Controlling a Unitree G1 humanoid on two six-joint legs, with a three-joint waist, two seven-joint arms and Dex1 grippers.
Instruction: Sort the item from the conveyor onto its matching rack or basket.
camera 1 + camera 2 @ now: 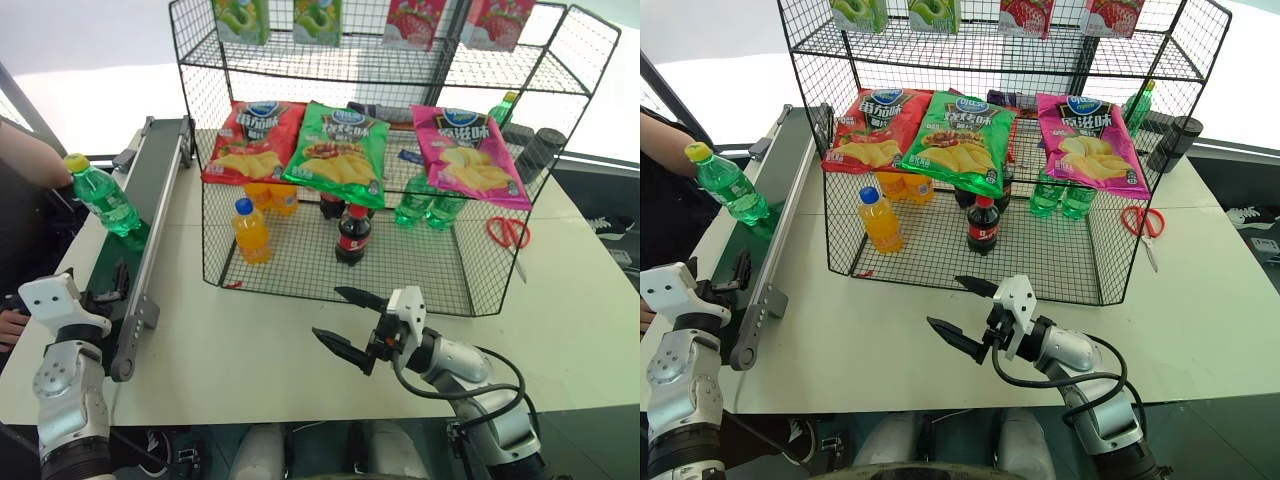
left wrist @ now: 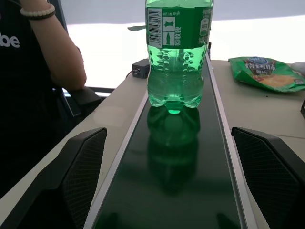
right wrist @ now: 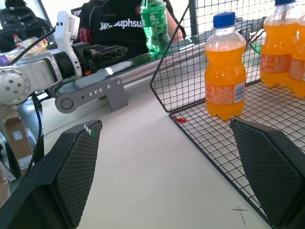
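my left claw (image 2: pixel 174 191) is open wide, holding nothing, its two fingers (image 2: pixel 81 171) spread to either side of the belt (image 1: pixel 130 240). it sits at the near end of the belt, aimed along it. the green bottle (image 1: pixel 103 198) stands upright on the belt ahead of that claw, apart from it, yellow cap on top. a person's arm (image 1: pixel 30 160) is just beside the bottle, on the side away from the rack.

my right claw (image 1: pixel 345 322) is open too, empty, hovering above the white counter (image 1: pixel 260 340) just in front of the rack (image 1: pixel 340 265). inside the rack's low basket an orange bottle (image 1: pixel 250 232) and a cola bottle (image 1: pixel 352 235) stand near the front, with more green bottles (image 1: pixel 428 205) further back. chip bags (image 1: pixel 337 152) hang above them. red scissors (image 1: pixel 510 233) lie on the counter to the right of the rack.
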